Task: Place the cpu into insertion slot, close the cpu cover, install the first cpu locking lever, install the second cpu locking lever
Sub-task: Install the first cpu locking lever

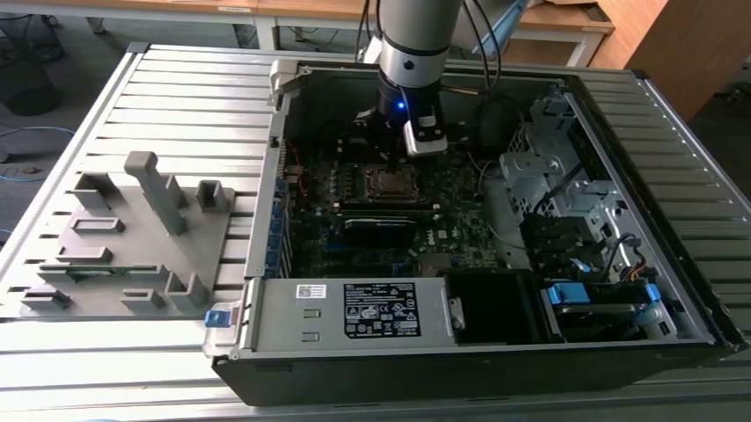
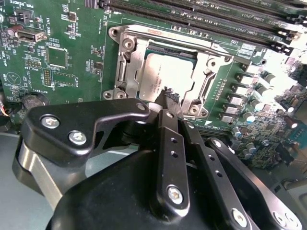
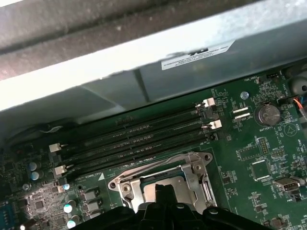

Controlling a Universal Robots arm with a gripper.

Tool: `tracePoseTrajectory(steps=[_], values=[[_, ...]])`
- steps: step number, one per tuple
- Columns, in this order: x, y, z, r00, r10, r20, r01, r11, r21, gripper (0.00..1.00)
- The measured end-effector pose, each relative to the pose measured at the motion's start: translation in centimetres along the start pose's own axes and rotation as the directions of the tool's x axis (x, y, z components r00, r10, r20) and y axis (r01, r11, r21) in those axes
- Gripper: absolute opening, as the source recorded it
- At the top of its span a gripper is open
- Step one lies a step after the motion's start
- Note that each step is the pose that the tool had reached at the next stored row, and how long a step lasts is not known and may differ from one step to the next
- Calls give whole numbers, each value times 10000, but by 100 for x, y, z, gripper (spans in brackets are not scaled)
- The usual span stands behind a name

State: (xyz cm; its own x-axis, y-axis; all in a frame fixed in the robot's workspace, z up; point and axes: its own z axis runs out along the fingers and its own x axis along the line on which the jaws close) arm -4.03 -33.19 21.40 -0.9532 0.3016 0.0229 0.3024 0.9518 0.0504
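Nearest to my second wrist camera I see the gripper (image 2: 169,101), its black linkage and housing covering the lower half of the picture; the two fingers run side by side and meet at the tips, pressed together with nothing pinched between them. Their tips sit at the near edge of the cpu (image 2: 165,75), which lies flat inside the insertion slot (image 2: 128,76); whether they actually touch its silver top I cannot tell. The cpu cover (image 2: 192,44) frames the chip, lying down over the socket, and my own fingers hide the near part of chip and frame. Just beyond the socket run the long black memory slots (image 2: 201,14), and green motherboard (image 2: 57,57) spreads around.

In the first wrist view the gripper (image 3: 165,194) blocks the socket's middle; I see the cover's far rim (image 3: 158,167), four memory slots (image 3: 134,136) past it, then a pale chassis wall (image 3: 144,72).

In the exterior view the arm (image 1: 413,53) reaches down into the open computer case (image 1: 493,352), the gripper (image 1: 388,158) just above the socket (image 1: 391,182). On the exterior view's left a grey fixture block (image 1: 129,237) stands on the slatted table (image 1: 188,88), well apart from the case.
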Motion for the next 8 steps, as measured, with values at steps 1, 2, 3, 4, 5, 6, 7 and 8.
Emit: tracePoseTrajectory(steps=[1,2,3,4,5,6,7,8], values=[[0,0,1,10000,-33,21,33,10000,-6,11],[0,0,3,10000,-73,53,73,10000,-17,11],[0,0,4,9999,-120,74,120,9999,-24,11],[-1,0,5,9998,-178,89,179,9998,-29,11],[0,0,5,9996,-246,106,246,9997,-33,11],[0,0,5,9994,-323,127,324,9995,-39,11],[0,0,6,9991,-398,151,399,9992,-46,11],[0,0,5,9988,-468,172,469,9989,-51,11]])
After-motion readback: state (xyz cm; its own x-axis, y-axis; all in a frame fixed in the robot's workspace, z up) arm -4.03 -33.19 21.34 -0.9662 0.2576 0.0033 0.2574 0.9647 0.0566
